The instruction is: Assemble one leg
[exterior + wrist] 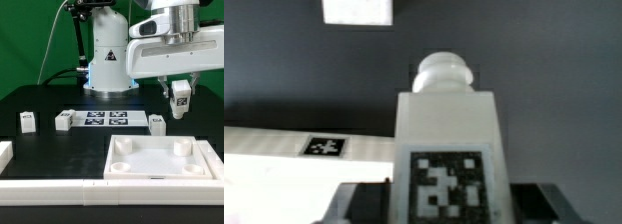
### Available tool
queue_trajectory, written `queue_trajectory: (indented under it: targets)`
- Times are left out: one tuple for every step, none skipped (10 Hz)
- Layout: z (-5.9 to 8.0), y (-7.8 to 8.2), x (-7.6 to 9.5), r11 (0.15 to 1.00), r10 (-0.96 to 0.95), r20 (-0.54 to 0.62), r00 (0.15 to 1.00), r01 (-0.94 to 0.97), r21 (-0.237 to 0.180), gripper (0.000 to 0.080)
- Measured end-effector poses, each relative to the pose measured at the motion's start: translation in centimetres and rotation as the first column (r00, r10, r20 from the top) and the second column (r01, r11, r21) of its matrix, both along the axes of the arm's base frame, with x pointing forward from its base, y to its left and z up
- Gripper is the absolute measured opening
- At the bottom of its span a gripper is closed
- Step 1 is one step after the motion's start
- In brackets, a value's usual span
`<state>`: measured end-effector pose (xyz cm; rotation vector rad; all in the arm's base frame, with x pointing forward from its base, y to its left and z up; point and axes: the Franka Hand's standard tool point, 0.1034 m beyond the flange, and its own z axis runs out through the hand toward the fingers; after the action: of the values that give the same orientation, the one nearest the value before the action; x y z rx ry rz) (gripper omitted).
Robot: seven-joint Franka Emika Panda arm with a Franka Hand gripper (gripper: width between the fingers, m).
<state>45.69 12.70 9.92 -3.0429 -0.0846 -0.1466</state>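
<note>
My gripper (180, 100) is shut on a leg (181, 98), a small white post with a black-and-white tag, and holds it in the air above the table at the exterior view's right. In the wrist view the held leg (448, 140) fills the middle, its rounded peg end pointing away, with my dark fingers (367, 205) on both sides of it. Three more legs lie on the black table: one at the left (28, 122), one (65, 120) next to the marker board, one (156, 122) right of it. The large white tray-like piece (160, 160) lies below my gripper.
The marker board (107, 119) lies flat mid-table; the white tray-like piece also shows in the wrist view (313, 143). A white rail (60, 188) runs along the front edge, with a white block (5, 152) at the left. The robot base (108, 60) stands behind.
</note>
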Motion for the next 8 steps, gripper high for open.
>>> queue_trajectory:
  targets:
    - [0.0, -0.2, 0.2, 1.000, 0.015, 0.002, 1.000, -0.015, -0.001, 0.0290]
    - [-0.2, -1.1, 1.7, 0.999, 0.053, 0.013, 0.999, -0.053, -0.004, 0.0290]
    - [-0.2, -1.8, 4.2, 0.998, 0.060, 0.033, 0.998, -0.060, -0.002, 0.0290]
    - [-0.3, -1.7, 6.6, 0.997, 0.077, 0.050, 0.996, -0.077, 0.000, 0.0290]
    - [-0.4, -1.8, 8.7, 0.994, 0.105, 0.064, 0.992, -0.105, 0.000, 0.0290]
    - [-0.5, -2.1, 10.2, 0.992, 0.125, 0.080, 0.989, -0.125, -0.003, 0.0290]
    - [-0.9, -1.9, 11.3, 0.992, 0.129, 0.088, 0.988, -0.130, -0.001, 0.0290]
    - [-0.8, -1.7, 12.3, 0.991, 0.130, 0.096, 0.987, -0.131, 0.002, 0.0290]
